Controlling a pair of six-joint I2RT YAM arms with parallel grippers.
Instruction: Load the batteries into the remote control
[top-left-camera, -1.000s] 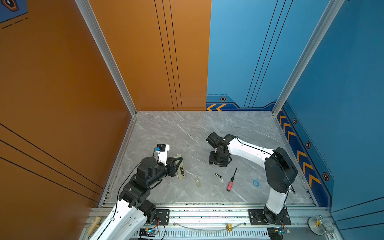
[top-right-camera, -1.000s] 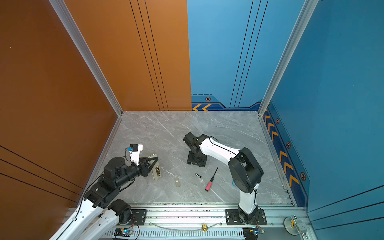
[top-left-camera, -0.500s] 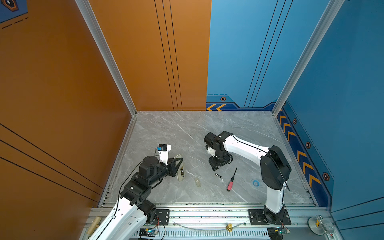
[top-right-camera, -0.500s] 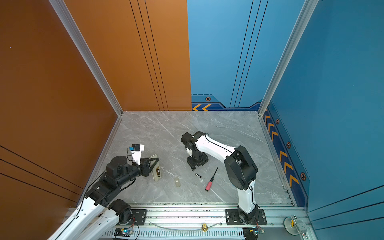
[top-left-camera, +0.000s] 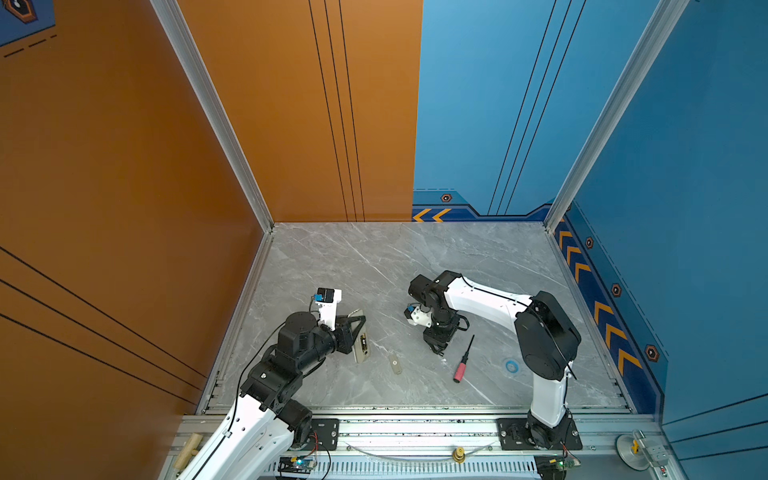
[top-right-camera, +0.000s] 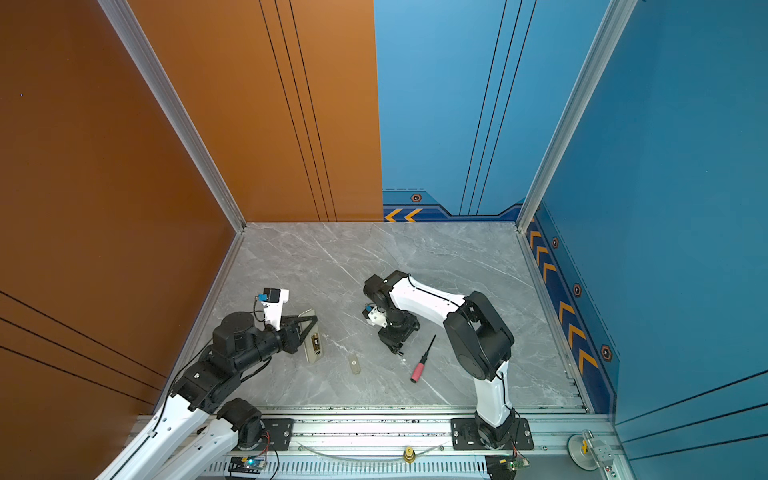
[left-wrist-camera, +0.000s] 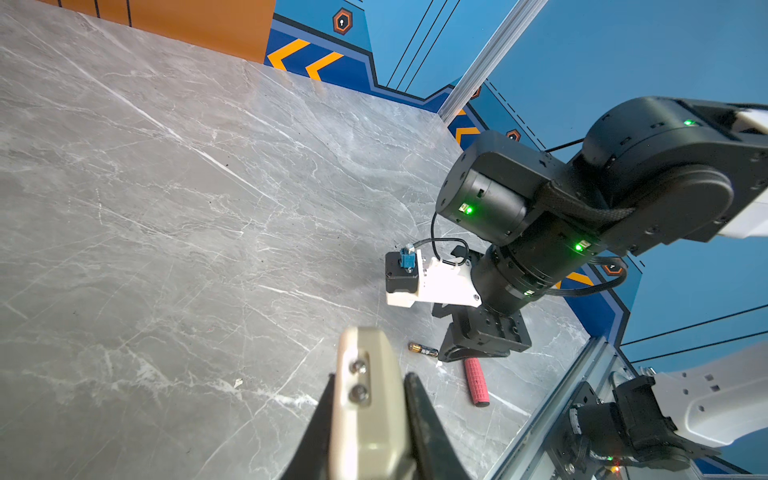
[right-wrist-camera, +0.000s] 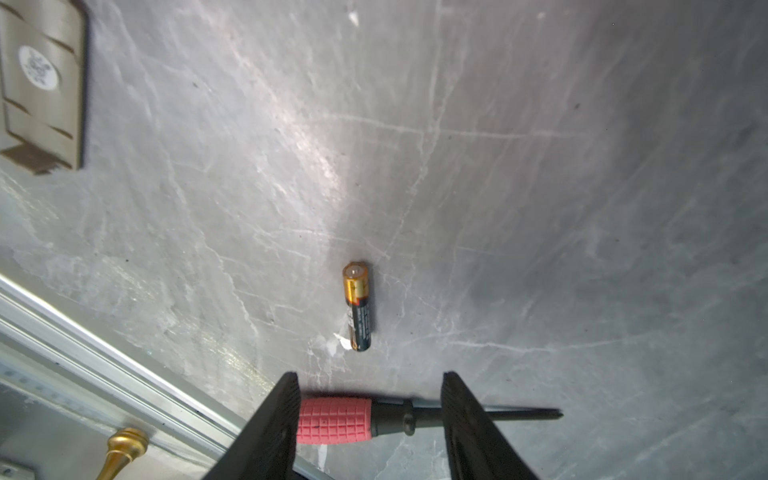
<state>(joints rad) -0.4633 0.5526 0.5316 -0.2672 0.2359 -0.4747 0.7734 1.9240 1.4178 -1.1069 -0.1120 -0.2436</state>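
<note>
In both top views the left gripper (top-left-camera: 360, 332) is clamping the remote control (top-left-camera: 361, 343) near the left edge of the marble table (top-left-camera: 374, 257), holding it tilted on its long edge with its beige back showing. The battery recess is showing a dark strip, but I cannot tell whether a battery is already sitting in it. The right gripper (top-left-camera: 436, 349) is hanging low over the table between the remote control and the screwdriver (top-left-camera: 463, 359). A small beige cover (top-left-camera: 395, 363) is lying flat between the two arms.

In the left wrist view the fingers (left-wrist-camera: 419, 415) are pressing on both long sides of the remote control (left-wrist-camera: 365, 407). It looks like a stiff, light plastic shell, so gripping the edges is sensible, though smooth plastic may be slipping if pushed hard during loading. One battery (left-wrist-camera: 423, 350) is lying just beside the right gripper (left-wrist-camera: 469, 353), near the screwdriver (left-wrist-camera: 476, 382).

In the right wrist view the right gripper (right-wrist-camera: 370, 424) is standing with its jaws apart and holding nothing. The battery (right-wrist-camera: 358, 305) is lying flat on the table (right-wrist-camera: 582, 208) just ahead of the fingertips, pointing away from them. It is small, rigid, dense and round, so it is likely to roll; pinching it across the middle of the barrel seems safest. The screwdriver (right-wrist-camera: 336, 419) is lying crosswise beneath the jaws, and the cover (right-wrist-camera: 41, 83) is resting well apart.
</note>
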